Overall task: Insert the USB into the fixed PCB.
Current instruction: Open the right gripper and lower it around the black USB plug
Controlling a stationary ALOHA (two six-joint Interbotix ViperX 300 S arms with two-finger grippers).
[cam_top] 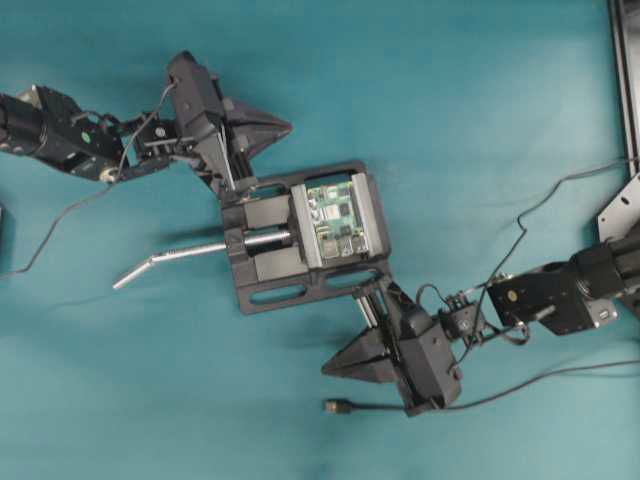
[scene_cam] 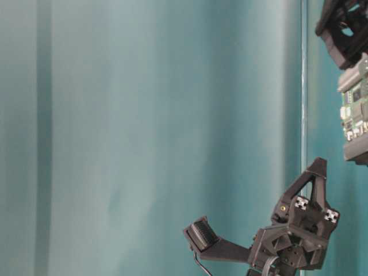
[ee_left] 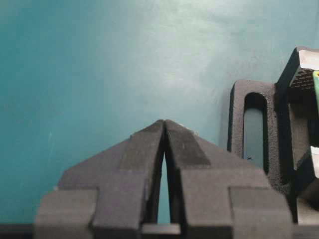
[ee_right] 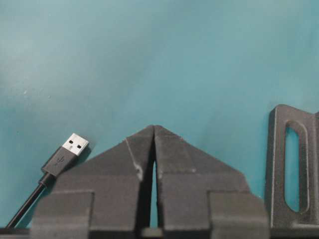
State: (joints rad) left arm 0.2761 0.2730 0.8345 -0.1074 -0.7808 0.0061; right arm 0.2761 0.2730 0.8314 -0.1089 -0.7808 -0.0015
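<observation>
The green fixed PCB (cam_top: pixel 335 218) is clamped in a black vise (cam_top: pixel 268 290) at the table's middle; its edge also shows in the table-level view (scene_cam: pixel 355 112). The USB (cam_top: pixel 336 406) lies loose on the teal cloth, its cable trailing right; the right wrist view shows its silver tip (ee_right: pixel 75 144) just left of the fingers. My right gripper (cam_top: pixel 326 368) is shut and empty, hovering between the vise and the USB. My left gripper (cam_top: pixel 288 127) is shut and empty, just above the vise's upper left corner. Both pairs of fingertips (ee_left: pixel 164 122) (ee_right: pixel 153 127) meet at a point.
The vise's bent silver handle (cam_top: pixel 170 262) sticks out to the left. A black metal frame (cam_top: pixel 625 100) runs along the right edge. Thin arm wires cross the cloth near both arms. The slotted vise base (ee_right: pixel 291 169) sits above and left of my right gripper.
</observation>
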